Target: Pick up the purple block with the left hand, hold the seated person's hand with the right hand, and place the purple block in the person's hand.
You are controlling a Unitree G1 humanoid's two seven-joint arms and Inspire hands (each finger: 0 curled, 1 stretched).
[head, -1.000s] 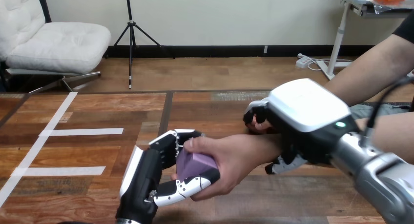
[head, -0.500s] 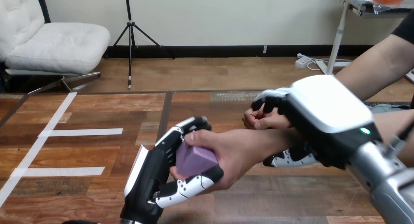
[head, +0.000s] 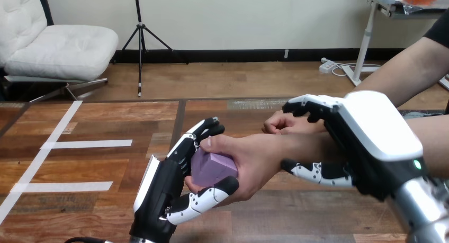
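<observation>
**Block held in person's hand, inside the opening left hand; right hand brackets the wrist**

The purple block (head: 212, 168) is above the table (head: 90, 166), near the middle, held in the person's hand (head: 255, 163), inside the robot's opening left hand. The left hand comes up from the bottom edge. Its fingers (head: 197, 138) stand open beside the block's far side and its thumb (head: 207, 197) is underneath, but it is not clamped on the block, and the thumb also touches the underside of the person's fingers. The person's hand reaches in from the right, palm against the block, thumb laid over its top edge.

The right hand (head: 370, 132) is at the person's wrist (head: 302, 146). Its fingers (head: 312, 102) are spread above the wrist and its thumb (head: 317, 171) is below, with the wrist in the wide gap between them. They are not closed on it, and I cannot tell if they touch it. The person's second hand (head: 285, 122), a loose fist, sits just behind the wrist under the right hand's fingers.
</observation>
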